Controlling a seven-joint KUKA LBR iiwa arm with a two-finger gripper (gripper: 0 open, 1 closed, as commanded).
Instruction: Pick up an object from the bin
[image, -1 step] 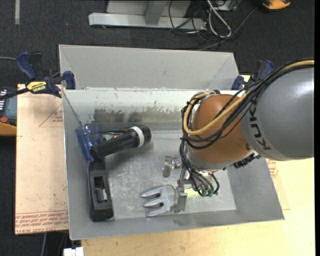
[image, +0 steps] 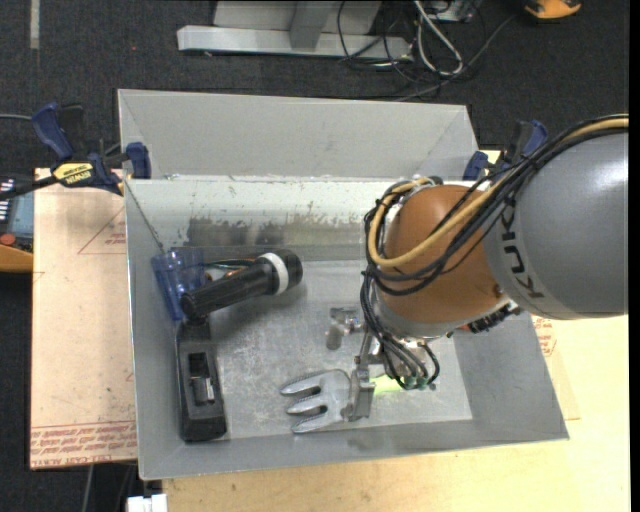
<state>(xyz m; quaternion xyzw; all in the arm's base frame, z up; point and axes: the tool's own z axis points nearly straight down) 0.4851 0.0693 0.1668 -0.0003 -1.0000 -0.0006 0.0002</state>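
Observation:
My gripper hangs below the arm's orange cover, low over the bin's front middle. One of its fingers is a silver fork-like piece with its prongs pointing left. That finger's right end joins the gripper's metal bracket. The small silver metal piece just behind it is the gripper's other finger. Something small and green shows on the floor at the gripper's right.
A black cylinder with a white end lies across a blue plastic piece at the back left. A black rectangular device lies along the left wall. The arm covers the bin's right half.

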